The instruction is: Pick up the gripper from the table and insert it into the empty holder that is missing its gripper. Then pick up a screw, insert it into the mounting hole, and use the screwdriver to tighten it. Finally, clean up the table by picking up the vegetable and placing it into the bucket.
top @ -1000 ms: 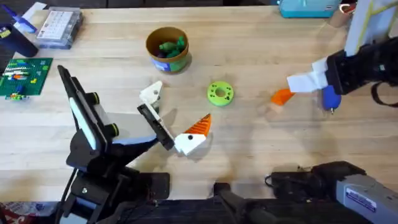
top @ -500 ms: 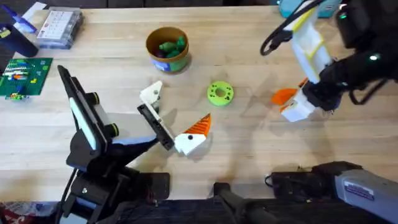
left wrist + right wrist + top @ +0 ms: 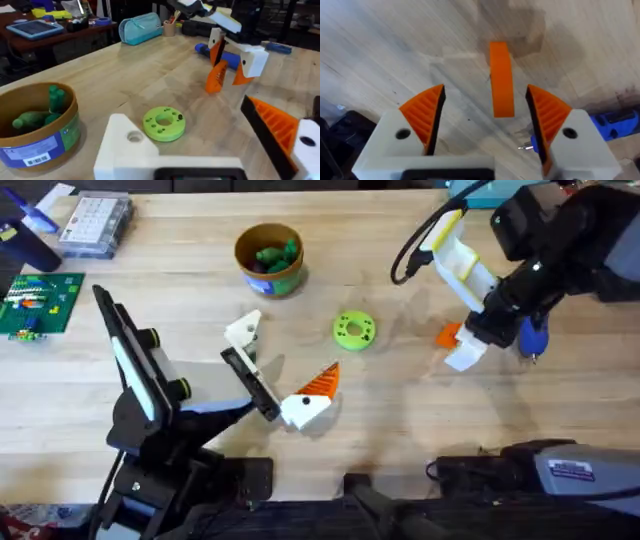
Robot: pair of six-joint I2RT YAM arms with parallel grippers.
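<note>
1. The table (image 3: 400,420) carries the work; the right hand (image 3: 462,352) is far nearer the loose orange pad (image 3: 501,80) than the left hand (image 3: 295,395).
2. The right wrist view shows that hand released, astride the pad, whose long axis runs parallel to the fingers.
3. The left wrist view shows the pad apparently upright on the table; the left hand is also released.

No text can be read: the white label with a barcode on the bucket (image 3: 35,131) and the label on the grey box (image 3: 572,470) are too small to make out.
</note>
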